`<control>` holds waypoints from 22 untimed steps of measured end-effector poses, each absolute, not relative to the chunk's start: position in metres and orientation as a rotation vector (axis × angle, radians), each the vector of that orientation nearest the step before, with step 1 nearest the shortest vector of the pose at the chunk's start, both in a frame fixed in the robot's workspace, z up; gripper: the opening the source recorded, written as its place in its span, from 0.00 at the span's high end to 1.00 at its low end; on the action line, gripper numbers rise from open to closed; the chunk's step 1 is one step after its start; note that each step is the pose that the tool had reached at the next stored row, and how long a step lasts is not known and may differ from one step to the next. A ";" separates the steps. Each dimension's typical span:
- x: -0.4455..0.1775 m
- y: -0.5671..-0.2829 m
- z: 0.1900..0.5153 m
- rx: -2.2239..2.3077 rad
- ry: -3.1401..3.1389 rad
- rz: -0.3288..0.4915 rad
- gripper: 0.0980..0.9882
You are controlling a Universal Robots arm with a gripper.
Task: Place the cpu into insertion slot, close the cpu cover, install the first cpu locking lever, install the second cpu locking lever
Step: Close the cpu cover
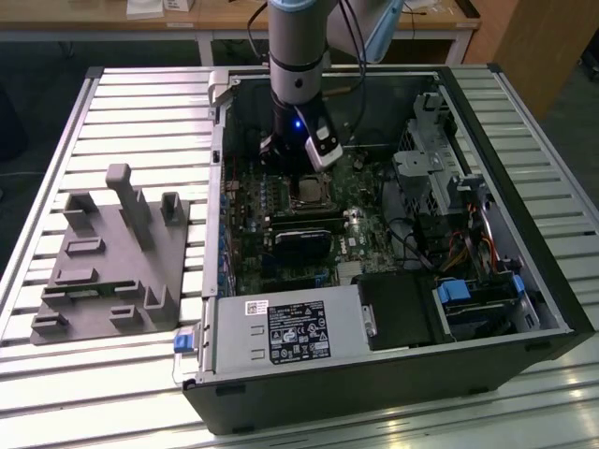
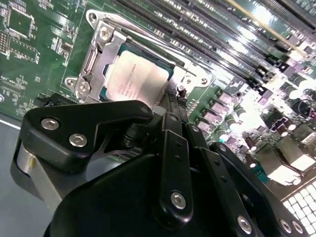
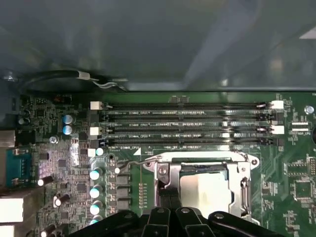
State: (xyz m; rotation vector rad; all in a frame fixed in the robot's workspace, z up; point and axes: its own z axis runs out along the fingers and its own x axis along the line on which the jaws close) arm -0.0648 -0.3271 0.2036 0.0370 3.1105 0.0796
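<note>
**Tool [image 3: 169, 193] at the edge of the seated cpu [image 3: 205, 190]**

In both wrist views the cpu lay flat in the insertion slot [image 3: 200, 167], with the cpu cover [image 3: 243, 173] down around it. The tool's fingers were pressed together, tips at the slot's edge. Whether they pinched anything could not be told. In the exterior view the arm stood over the open computer case [image 1: 374, 393] on the slatted bench [image 1: 140, 94].

Silvery-beige cpu [image 2: 136, 81], silver cpu cover [image 2: 96, 57], green board [image 2: 44, 54].
</note>
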 end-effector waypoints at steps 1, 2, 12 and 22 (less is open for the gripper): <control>-0.065 -0.327 0.203 0.036 3.110 0.085 0.99; -0.065 -0.327 0.202 0.035 3.110 0.087 0.99; -0.064 -0.327 0.199 0.035 3.111 0.086 0.99; -0.063 -0.327 0.205 0.035 3.110 0.087 0.99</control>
